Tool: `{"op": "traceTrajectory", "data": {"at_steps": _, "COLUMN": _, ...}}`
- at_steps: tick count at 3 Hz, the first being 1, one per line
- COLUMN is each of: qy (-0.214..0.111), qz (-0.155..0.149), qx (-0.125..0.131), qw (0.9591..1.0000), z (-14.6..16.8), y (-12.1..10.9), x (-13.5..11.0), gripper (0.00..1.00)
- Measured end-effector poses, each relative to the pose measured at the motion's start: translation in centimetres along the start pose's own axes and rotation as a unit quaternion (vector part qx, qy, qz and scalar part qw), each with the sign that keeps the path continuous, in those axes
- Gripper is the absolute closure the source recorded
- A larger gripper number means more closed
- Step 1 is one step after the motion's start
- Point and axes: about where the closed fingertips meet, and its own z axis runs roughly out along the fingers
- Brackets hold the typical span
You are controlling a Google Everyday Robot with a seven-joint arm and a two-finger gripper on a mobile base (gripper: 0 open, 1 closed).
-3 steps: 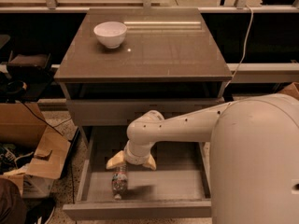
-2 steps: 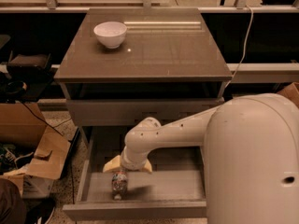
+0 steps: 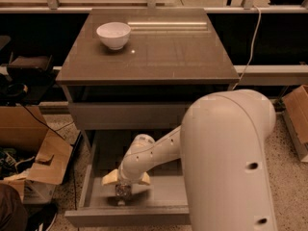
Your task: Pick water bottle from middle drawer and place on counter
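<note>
Arm reaches down into the open middle drawer [image 3: 129,216], big white arm housing blocking the right half of it. Gripper [image 3: 126,179] is low inside the drawer, left of centre, pointing down. Its tan fingers [image 3: 110,178] are spread apart, wider than the bottle, not clamped on anything.

Water bottle [image 3: 122,192] lies on the drawer floor, directly below the gripper and toward the drawer front, roughly between the two fingers. Can't tell if either finger touches it; its top end is hidden under the wrist.

Counter [image 3: 183,52] holds only a white bowl [image 3: 113,34] at its back left corner. Drawer front above [image 3: 125,115] is shut. Cardboard boxes [image 3: 43,165] sit on the floor left of the cabinet; white cable [image 3: 250,47] hangs behind the counter's right edge.
</note>
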Motion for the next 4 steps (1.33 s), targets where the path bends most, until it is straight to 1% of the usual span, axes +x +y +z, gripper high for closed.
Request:
{"op": "traceTrajectory", "data": {"at_steps": 1, "qy": 0.009, "qz": -0.01, "qx": 0.016, "qw": 0.9998, "z": 3.0, "y": 0.2, "x": 0.0, "gripper": 0.0}}
{"op": "traceTrajectory", "data": {"at_steps": 2, "qy": 0.033, "qz": 0.001, "qx": 0.033, "qw": 0.9989, "z": 6.4, "y": -0.2, "x": -0.6, "gripper": 0.09}}
{"op": "traceTrajectory", "data": {"at_steps": 3, "qy": 0.038, "qz": 0.006, "qx": 0.036, "qw": 0.9986, "z": 6.8, "y": -0.3, "x": -0.8, "gripper": 0.31}}
{"op": "traceTrajectory", "data": {"at_steps": 4, "qy": 0.038, "qz": 0.006, "qx": 0.036, "qw": 0.9986, "z": 6.3, "y": -0.1, "x": -0.8, "gripper": 0.55}}
